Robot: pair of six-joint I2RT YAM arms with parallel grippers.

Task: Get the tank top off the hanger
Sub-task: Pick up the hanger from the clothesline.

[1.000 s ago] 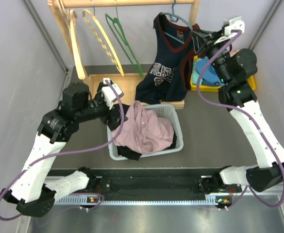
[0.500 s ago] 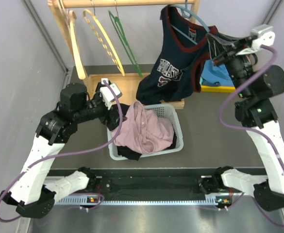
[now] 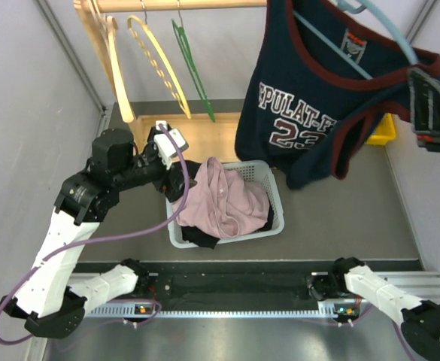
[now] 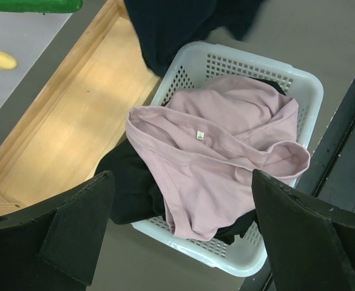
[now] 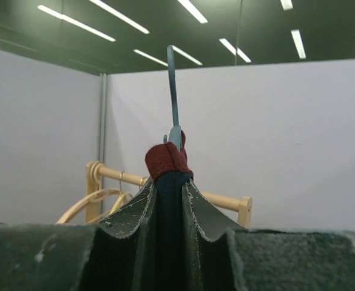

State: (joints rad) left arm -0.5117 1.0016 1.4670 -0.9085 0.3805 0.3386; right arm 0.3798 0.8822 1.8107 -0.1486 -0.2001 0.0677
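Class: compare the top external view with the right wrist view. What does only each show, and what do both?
Only the top view shows the white basket of clothes, the left gripper and the lettering on the tank top. Only the right wrist view shows ceiling lights. Both show the pinch of the right gripper on maroon-edged fabric, the tank top, its blue hanger and the wooden rail.

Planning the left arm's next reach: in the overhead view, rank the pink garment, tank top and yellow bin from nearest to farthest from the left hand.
1. The pink garment, in the basket beside the left hand.
2. The tank top, hanging high at right.
3. The yellow bin, far right.
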